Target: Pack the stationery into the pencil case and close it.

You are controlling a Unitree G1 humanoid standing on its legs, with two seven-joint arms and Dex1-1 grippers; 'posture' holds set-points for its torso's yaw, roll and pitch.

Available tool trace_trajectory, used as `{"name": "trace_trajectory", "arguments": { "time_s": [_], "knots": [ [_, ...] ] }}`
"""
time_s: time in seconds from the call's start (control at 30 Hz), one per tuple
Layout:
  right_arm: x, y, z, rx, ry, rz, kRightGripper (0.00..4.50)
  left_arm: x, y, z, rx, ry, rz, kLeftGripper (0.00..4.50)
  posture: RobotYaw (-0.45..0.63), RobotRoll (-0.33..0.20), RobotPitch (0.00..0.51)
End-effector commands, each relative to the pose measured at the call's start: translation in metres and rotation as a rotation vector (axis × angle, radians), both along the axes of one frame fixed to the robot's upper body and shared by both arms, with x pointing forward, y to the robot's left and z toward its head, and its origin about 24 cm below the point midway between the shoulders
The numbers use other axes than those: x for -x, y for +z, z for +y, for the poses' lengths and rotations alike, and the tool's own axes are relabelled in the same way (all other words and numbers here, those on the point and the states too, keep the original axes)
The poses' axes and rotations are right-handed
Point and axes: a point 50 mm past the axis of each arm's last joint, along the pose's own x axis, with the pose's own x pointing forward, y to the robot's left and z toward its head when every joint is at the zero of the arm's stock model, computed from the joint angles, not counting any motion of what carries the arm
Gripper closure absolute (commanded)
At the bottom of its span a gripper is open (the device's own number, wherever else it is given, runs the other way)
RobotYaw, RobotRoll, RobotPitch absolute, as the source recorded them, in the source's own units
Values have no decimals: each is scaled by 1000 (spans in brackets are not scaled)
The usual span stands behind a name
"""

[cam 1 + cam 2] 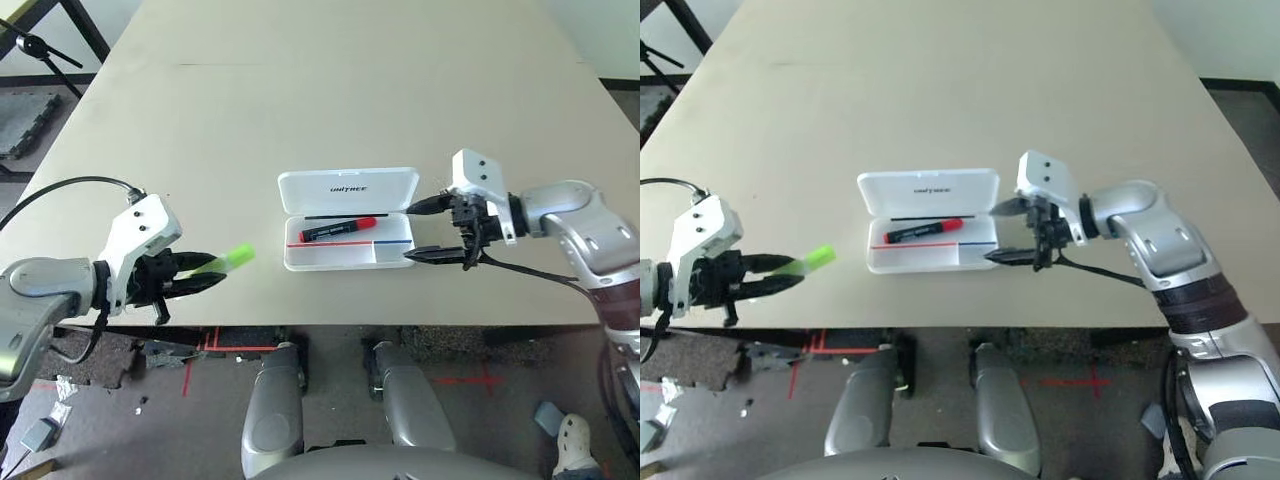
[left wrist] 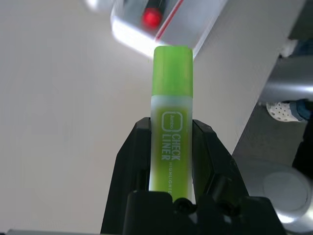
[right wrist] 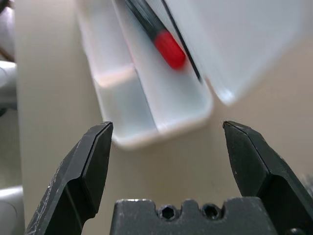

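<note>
The white pencil case point(image 1: 347, 188) lies open at mid-table, its lid folded back and lettered. A black marker with a red cap point(image 1: 340, 230) rests in its tray point(image 1: 330, 257), where red and blue stripes show. My left gripper point(image 1: 205, 268) hovers over the front left of the table, shut on a lime-green highlighter point(image 1: 231, 259) whose capped end points toward the case. In the left wrist view the highlighter point(image 2: 171, 112) stands between the black fingers point(image 2: 132, 156). My right gripper point(image 1: 425, 230) is open at the case's right end, its tips straddling the tray corner point(image 3: 146, 103) without touching it.
The beige table point(image 1: 300, 90) stretches far behind the case. Its front edge runs just below both grippers, with floor beyond. A black stand point(image 1: 40, 45) sits off the table's far left corner.
</note>
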Motion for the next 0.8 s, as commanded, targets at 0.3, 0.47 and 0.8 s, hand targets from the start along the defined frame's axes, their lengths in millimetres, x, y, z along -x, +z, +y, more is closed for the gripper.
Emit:
{"name": "trace_trajectory", "arguments": {
  "time_s": [0.3,0.47,0.8],
  "knots": [
    [5,-6,-31,-2,-99,21,0,-14,9,-55,-19,-252,-56,3410,-12,0,237],
    [7,-7,-42,4,-144,22,0,-23,5,-72,-42,-295,-74,3410,-35,0,234],
    [8,-5,-54,7,-215,-2,0,-43,-4,-103,-58,-347,-107,3410,-63,0,230]
  ]
}}
